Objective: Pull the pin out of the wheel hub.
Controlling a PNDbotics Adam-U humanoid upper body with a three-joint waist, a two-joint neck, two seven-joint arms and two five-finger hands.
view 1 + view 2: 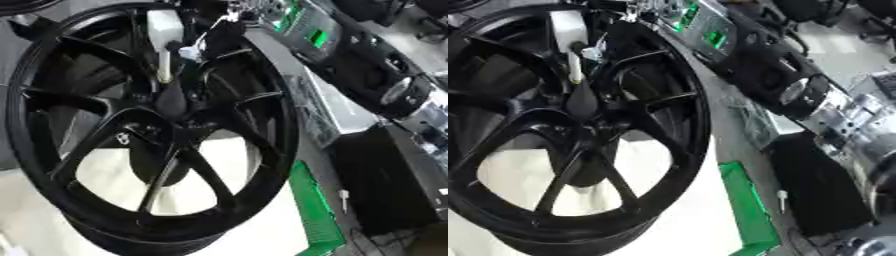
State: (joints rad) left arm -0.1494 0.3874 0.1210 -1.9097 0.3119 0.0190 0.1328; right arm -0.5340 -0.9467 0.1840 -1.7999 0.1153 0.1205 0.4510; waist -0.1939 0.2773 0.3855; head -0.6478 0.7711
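Pin (164,65) beside right hand's fingers (187,52)

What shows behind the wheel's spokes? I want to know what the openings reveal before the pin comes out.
Through the lower openings of the black wheel a pale white surface shows. The upper openings look dark. The hub and spokes cover whatever lies behind them.

Green strip (317,210) — black box (385,180)

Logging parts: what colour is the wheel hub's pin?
White pin, clearest in the left eye view.
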